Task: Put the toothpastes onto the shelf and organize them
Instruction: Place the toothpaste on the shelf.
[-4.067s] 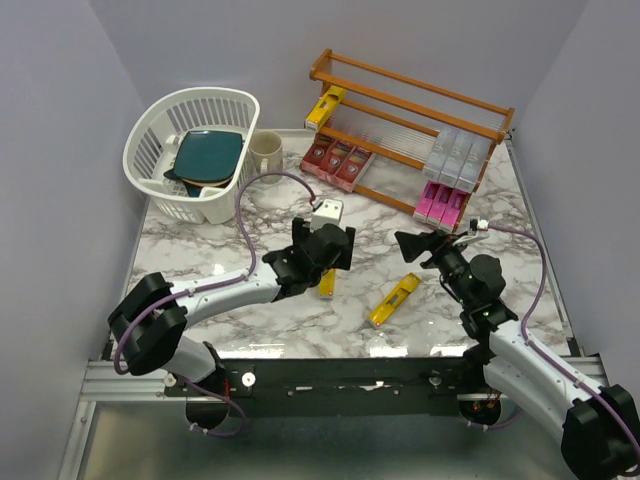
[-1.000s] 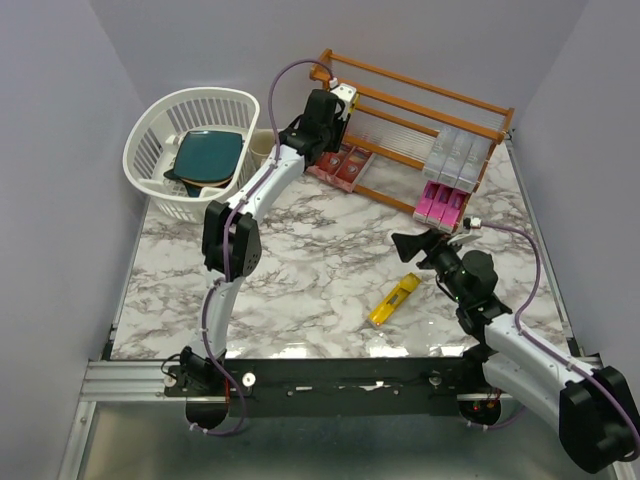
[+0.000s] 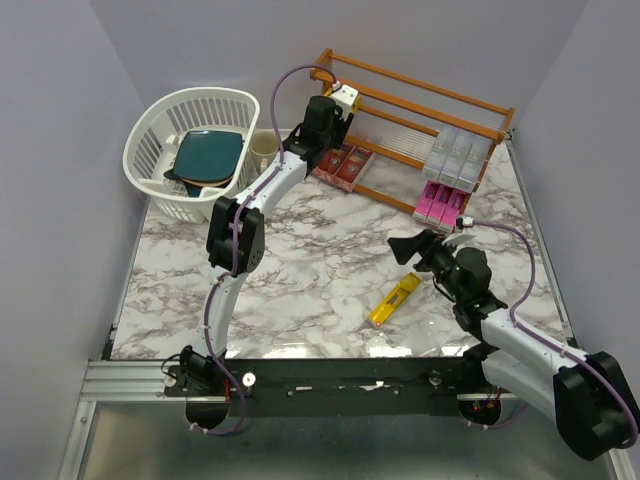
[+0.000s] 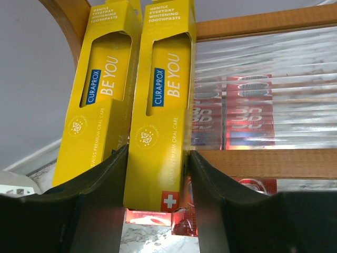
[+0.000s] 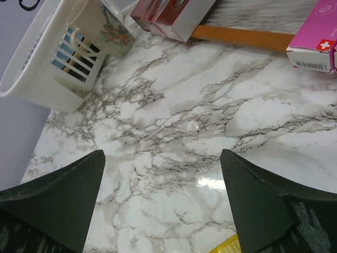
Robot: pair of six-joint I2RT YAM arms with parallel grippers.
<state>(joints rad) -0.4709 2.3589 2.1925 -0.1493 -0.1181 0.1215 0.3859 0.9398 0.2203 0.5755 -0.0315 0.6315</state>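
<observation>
On the shelf (image 3: 420,90) my left gripper (image 4: 158,151) stands at the left end of the middle tier, open. Its jaws flank an upright yellow toothpaste (image 4: 163,105) with a thin gap at the right finger. A second yellow carton (image 4: 100,95) stands just left of it. Red cartons (image 3: 345,165), silver ones (image 3: 455,155) and pink ones (image 3: 440,205) sit on the shelf. One yellow toothpaste (image 3: 394,301) lies on the marble. Just beyond it hangs my right gripper (image 3: 410,248), open and empty, with the carton's corner (image 5: 231,245) at the bottom of the right wrist view.
A white basket (image 3: 190,150) holding a teal dish (image 3: 210,155) stands at the back left, with a beige mug (image 3: 262,150) between it and the shelf. Grey walls close in the table's sides and back.
The left arm carried a yellow carton from the table to the shelf; within the last second its jaws loosened off it. The right gripper edged slightly left.
</observation>
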